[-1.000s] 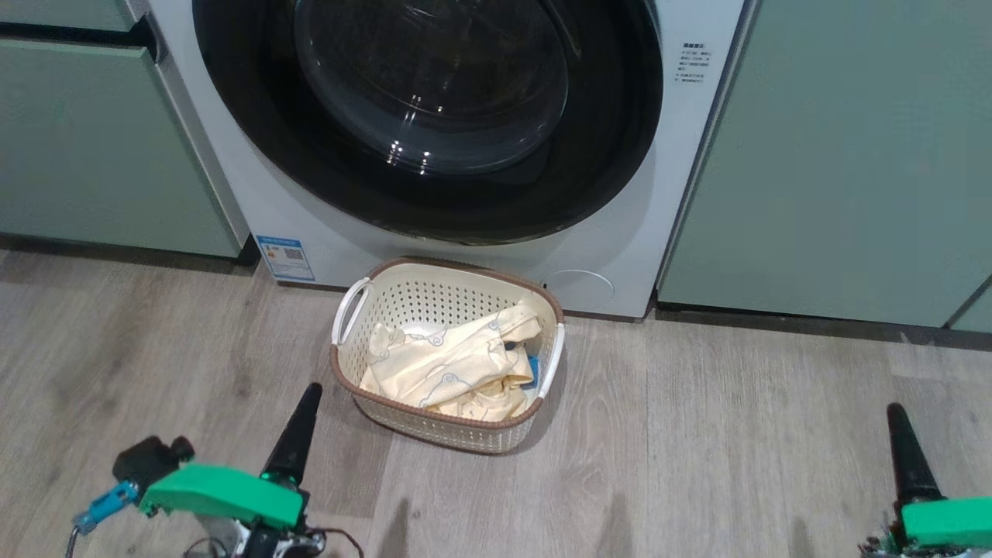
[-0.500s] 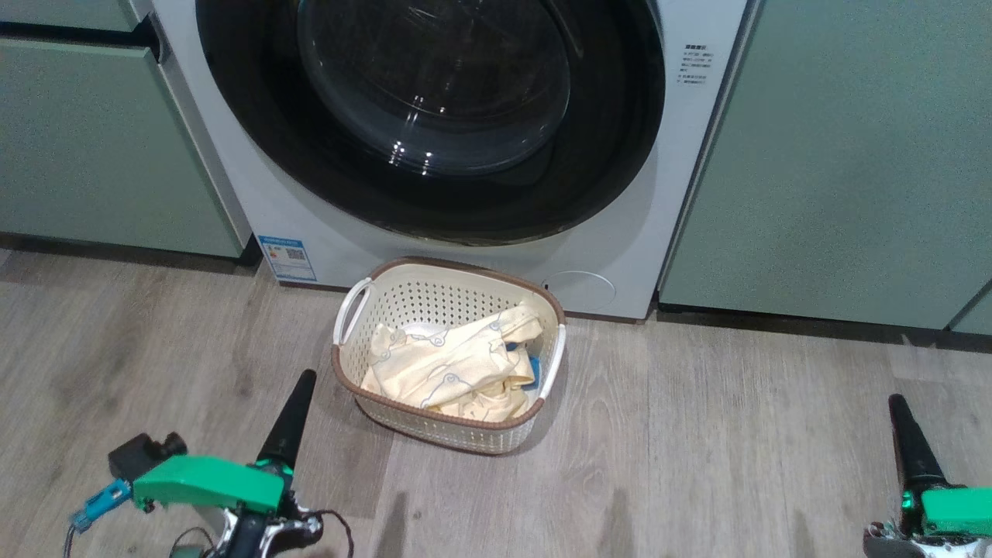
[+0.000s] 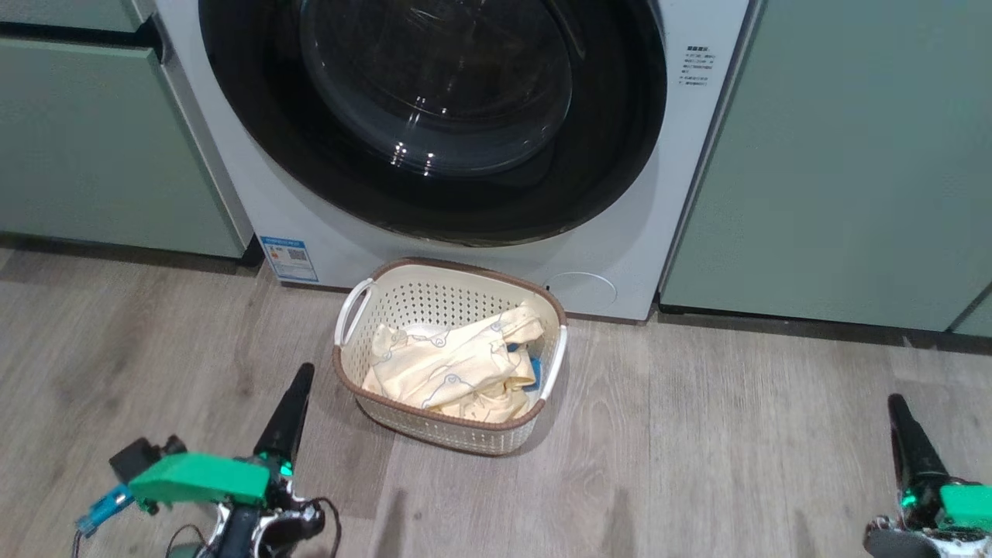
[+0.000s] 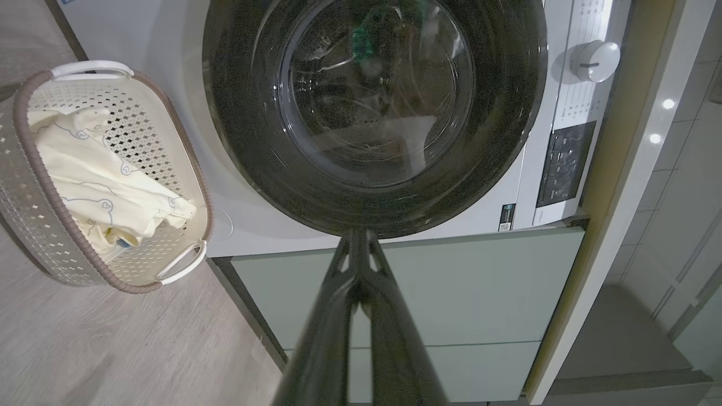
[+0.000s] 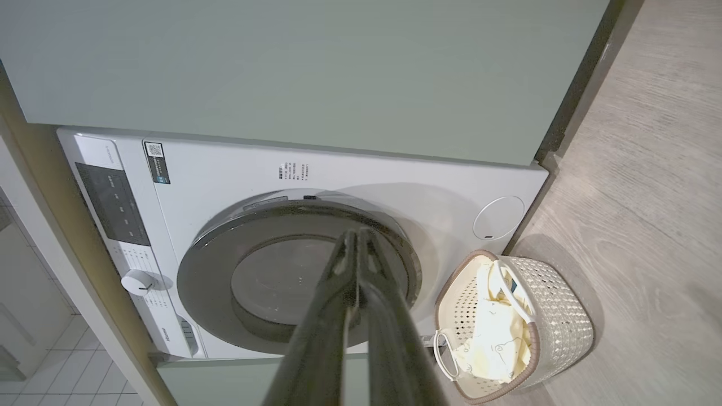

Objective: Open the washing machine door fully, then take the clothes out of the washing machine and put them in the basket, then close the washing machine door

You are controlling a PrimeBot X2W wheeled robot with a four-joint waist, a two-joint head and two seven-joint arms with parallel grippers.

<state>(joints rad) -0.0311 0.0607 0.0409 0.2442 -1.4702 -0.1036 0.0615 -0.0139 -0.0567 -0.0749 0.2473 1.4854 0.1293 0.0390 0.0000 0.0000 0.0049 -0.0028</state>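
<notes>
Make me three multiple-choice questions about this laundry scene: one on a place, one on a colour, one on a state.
1. Where do the clothes lie?
A. in the drum
B. in the basket
C. on the floor

2. What colour is the basket's rim?
A. brown
B. green
C. blue

3. How is the washing machine door?
A. swung wide open
B. taken off
C. ajar

Answers:
1 B, the pale-yellow garments lie inside its perforated walls.
2 A, a brown band runs round its top edge.
3 C, its black rim stands off the machine, with a gap showing.
</notes>
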